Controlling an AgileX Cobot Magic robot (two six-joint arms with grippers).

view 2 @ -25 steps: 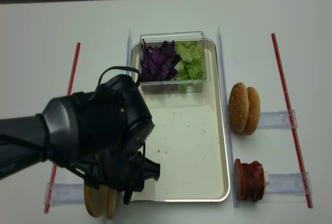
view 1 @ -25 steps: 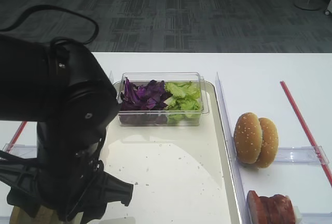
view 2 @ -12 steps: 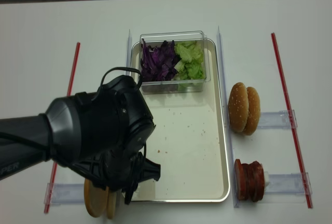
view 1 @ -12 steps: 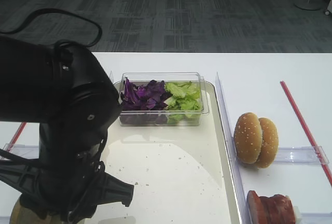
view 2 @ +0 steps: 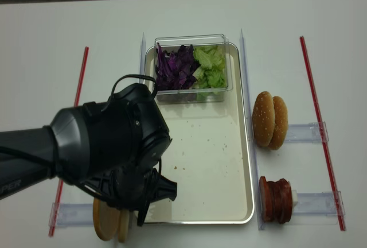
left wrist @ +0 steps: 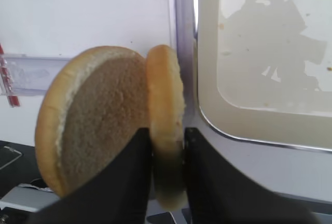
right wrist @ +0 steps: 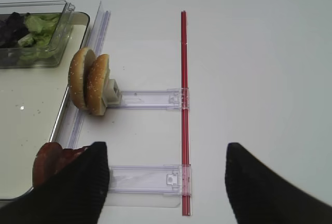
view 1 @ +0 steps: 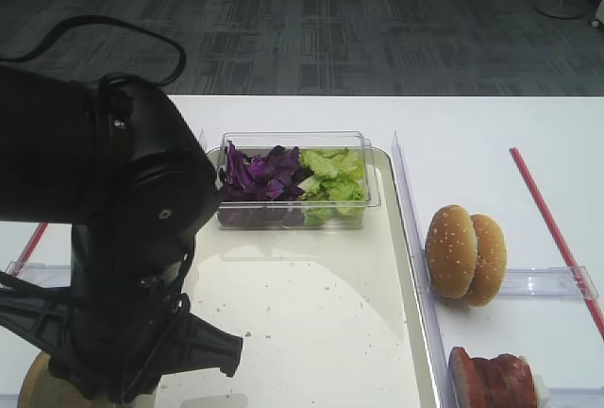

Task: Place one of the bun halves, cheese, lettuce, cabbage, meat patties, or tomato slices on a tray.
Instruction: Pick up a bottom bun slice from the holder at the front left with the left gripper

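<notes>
Fingers of the left gripper (left wrist: pixel 167 146) pinch the thinner bun half (left wrist: pixel 165 115), standing on edge just beside the tray (left wrist: pixel 207 94), ready for lifting; right gripper (right wrist: pixel 166 182) spread wide

We saw bright, even overhead light in all views. White table (view 2: pixel 46 24) near blown out, little texture. Soft shadow of arm fell across tray (view 1: pixel 311 314) floor, pale sheen patch beside it. Left wrist view: tray (left wrist: pixel 270 53) surface showed murky dark reflection; fingers (left wrist: pixel 127 182) at bottom edge blurred, bun halves (left wrist: pixel 104 125) sharp. Right wrist view: fingers (right wrist: pixel 78 193) out of focus, table crisp. Overhead realsense view slightly soft, muted.
</notes>
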